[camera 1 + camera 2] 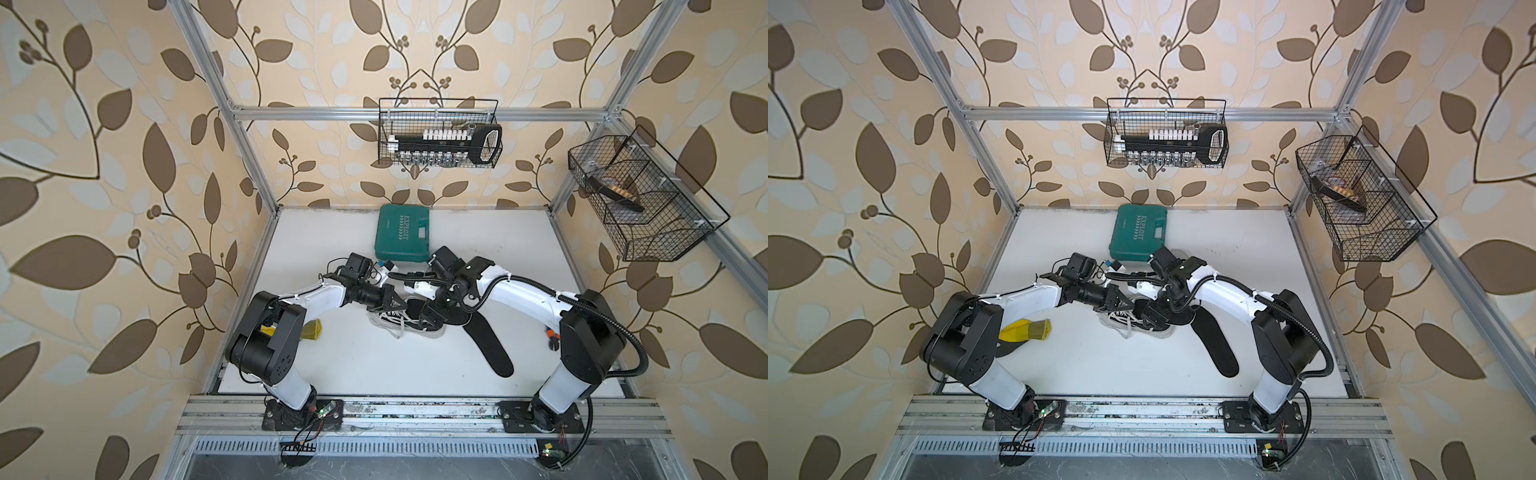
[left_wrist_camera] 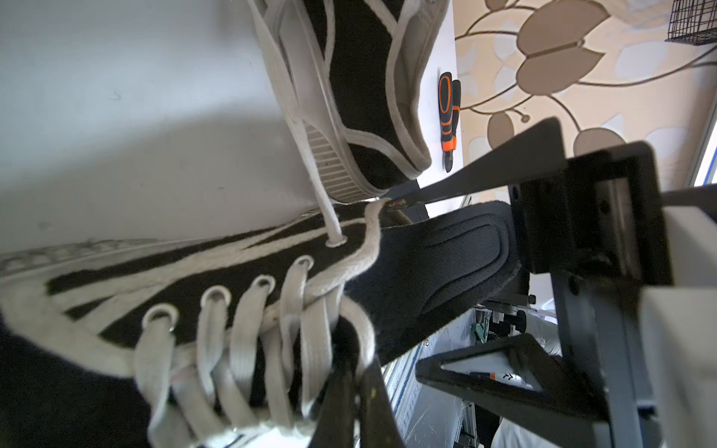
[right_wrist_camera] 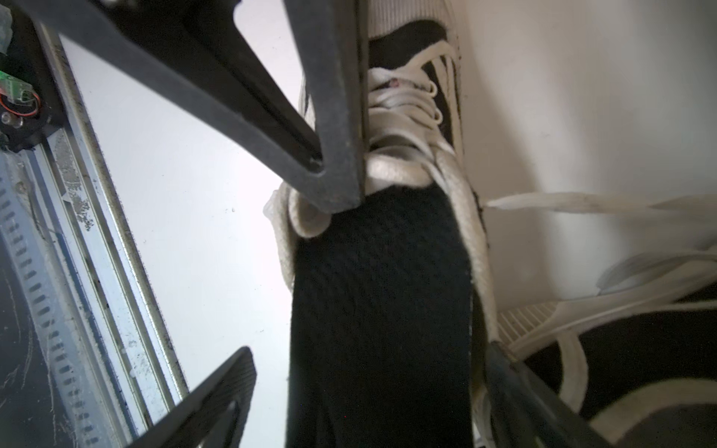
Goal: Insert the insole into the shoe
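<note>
In both top views the black canvas sneaker with white laces (image 1: pixel 390 325) (image 1: pixel 1121 323) lies in the middle of the white bench (image 1: pixel 353 365), with bare surface open toward the front rail (image 1: pixel 415 405). A second black insole (image 1: pixel 488 345) lies just beside it. The green plastic case (image 1: pixel 402 232) behind reads "EXPLOIT".

Left wrist view: the left end effector (image 2: pixel 351 388) is clamped on the sneaker's laced rim, and the black foam insole (image 2: pixel 426 271) juts from the opening.

Right wrist view: the right end effector (image 3: pixel 368 349) stands apart, one finger on either side of that insole.
</note>
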You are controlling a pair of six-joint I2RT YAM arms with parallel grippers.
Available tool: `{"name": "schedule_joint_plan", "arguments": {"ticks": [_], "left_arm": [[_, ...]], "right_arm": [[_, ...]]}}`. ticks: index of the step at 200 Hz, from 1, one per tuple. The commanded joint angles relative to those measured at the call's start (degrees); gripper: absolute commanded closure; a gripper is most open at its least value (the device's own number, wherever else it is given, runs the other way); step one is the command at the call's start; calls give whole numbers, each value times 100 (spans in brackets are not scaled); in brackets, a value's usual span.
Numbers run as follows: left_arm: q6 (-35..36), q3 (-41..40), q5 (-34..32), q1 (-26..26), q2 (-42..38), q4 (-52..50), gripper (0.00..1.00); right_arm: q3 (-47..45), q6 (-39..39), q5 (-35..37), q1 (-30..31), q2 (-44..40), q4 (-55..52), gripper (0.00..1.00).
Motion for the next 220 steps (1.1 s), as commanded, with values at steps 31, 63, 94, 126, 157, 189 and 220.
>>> {"name": "schedule_joint_plan", "arguments": {"ticks": [31, 63, 94, 126, 157, 189, 220], "left_arm": [[6, 141, 62, 14, -168, -100, 100], [7, 133, 45, 10, -166, -105, 100], [-20, 141, 21, -4, -140, -74, 100], [-43, 159, -16, -38, -139, -74, 100], [-72, 134, -34, -48, -181, -22, 100], [-127, 141, -17, -65, -203, 34, 100], [-169, 155, 7, -101, -215, 75, 100]], "right_arm": [[-475, 114, 570, 9, -393, -217, 9], [-532, 67, 599, 6, -422, -246, 23], [-490, 129, 660, 37, -544, -151, 37], [-470, 175, 787, 94, -653, -101, 53], [-473, 207, 807, 155, -681, -88, 62], [-461, 198, 767, 155, -640, -10, 70], [-268, 117, 671, 296, -420, -8, 76]]}}
